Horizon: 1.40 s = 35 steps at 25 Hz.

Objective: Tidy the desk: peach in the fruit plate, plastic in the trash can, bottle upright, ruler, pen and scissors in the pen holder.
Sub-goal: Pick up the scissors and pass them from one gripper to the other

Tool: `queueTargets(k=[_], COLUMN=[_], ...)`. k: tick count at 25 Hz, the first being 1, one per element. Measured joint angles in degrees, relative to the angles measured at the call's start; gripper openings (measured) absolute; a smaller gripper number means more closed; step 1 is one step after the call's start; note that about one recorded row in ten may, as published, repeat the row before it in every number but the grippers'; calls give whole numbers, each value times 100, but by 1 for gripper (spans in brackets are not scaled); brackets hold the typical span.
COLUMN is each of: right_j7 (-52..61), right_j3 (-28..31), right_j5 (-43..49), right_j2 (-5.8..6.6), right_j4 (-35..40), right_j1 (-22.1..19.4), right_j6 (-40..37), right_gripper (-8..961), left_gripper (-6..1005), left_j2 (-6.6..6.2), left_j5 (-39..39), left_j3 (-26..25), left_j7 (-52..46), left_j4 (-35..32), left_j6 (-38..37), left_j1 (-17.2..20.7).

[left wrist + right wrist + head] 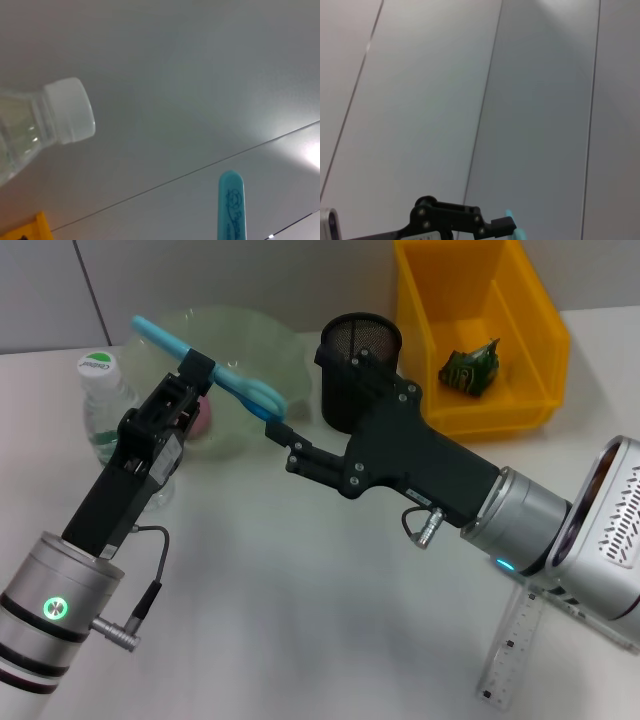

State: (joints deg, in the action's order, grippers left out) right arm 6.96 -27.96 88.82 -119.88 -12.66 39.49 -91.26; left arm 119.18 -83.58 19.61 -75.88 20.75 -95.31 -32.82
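Scissors (215,368) sit clamped in the raised left end effector (197,372), the right end effector (277,433) gripping their handle.

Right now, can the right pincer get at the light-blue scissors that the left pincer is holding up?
Likely yes. The right pincer sits right at the handle end of the light-blue scissors, with nothing between them. The left pincer grips them farther along, which leaves that end free.

Matt white counter (300,620), glossy yellow plastic bin (530,330), black wire-mesh pen holder (360,345), clear plastic bottle (105,405) with a smooth white cap, see-through ruler (510,650), smooth teal plastic scissors (215,370).
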Motion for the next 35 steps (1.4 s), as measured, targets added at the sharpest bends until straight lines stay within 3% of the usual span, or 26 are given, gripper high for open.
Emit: queueTargets(k=[35], right_j7=[-222], right_j3=[204], right_j5=[233], right_j2=[0], right_j4=[-200], right_j1=[241], right_j6=[158], right_gripper=[754], left_gripper=[230], left_j2=[0], left_j5=[-116], left_j3=[-179], left_j7=[10], left_j4=[79], left_j6=[77], left_j1=[-50])
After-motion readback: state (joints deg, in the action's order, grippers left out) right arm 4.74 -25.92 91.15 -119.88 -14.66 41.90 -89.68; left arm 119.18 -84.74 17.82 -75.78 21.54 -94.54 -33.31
